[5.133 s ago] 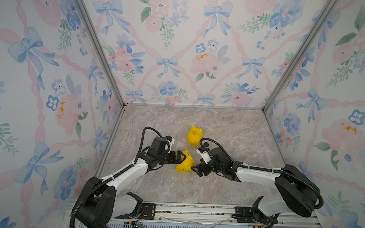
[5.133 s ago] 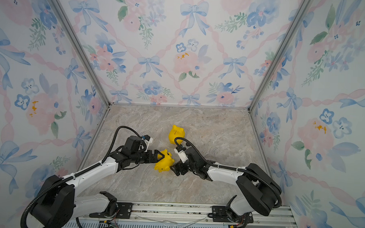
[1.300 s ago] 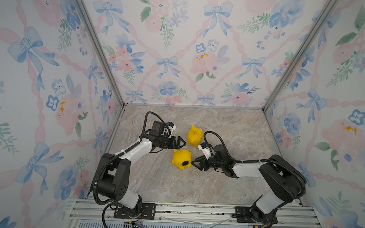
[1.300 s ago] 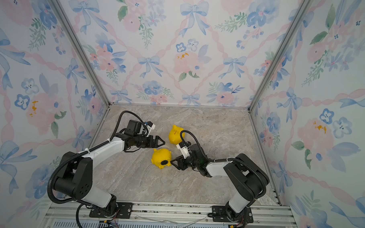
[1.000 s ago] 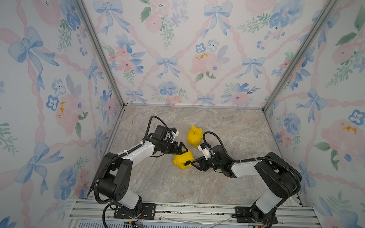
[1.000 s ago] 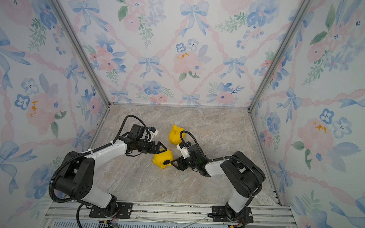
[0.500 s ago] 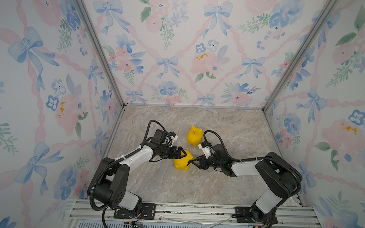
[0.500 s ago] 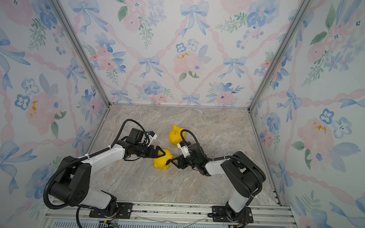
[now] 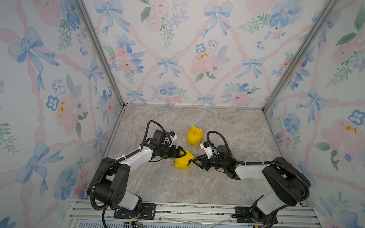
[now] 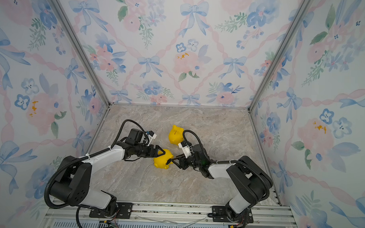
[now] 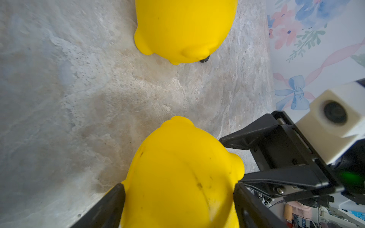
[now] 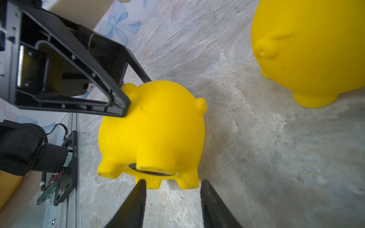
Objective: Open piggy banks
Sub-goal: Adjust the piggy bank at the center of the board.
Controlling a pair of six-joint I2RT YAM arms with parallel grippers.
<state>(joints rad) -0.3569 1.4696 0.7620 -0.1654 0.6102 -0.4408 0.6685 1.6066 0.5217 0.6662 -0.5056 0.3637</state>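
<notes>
Left gripper: your left gripper is grasping the near piggy bank, reaching in from the pig's 9 o'clock in both top views. In the left wrist view its two fingers are pressing on opposite flanks of the yellow body.

Right gripper: your right gripper is closing, jaws still partly apart, and is pointing at the same pig from its 3 o'clock. In the right wrist view its fingertips are flanking the pig's legs; you cannot tell whether they are touching.

Near piggy bank: it is lying tipped over on the worktop, with its legs and belly facing the right gripper and its back facing the left one.

Belly hole: the belly hole is showing as a dark-rimmed round between the legs; you cannot tell whether anything is sitting in it.

Far piggy bank: the far piggy bank is standing upright at the near pig's 1 o'clock, apart from it and from both grippers. A small black part is peeking out beneath its belly.

Worktop: both pigs are sitting around the middle of the marbled surface, and your arms are stretching in from the 6 o'clock edge.
</notes>
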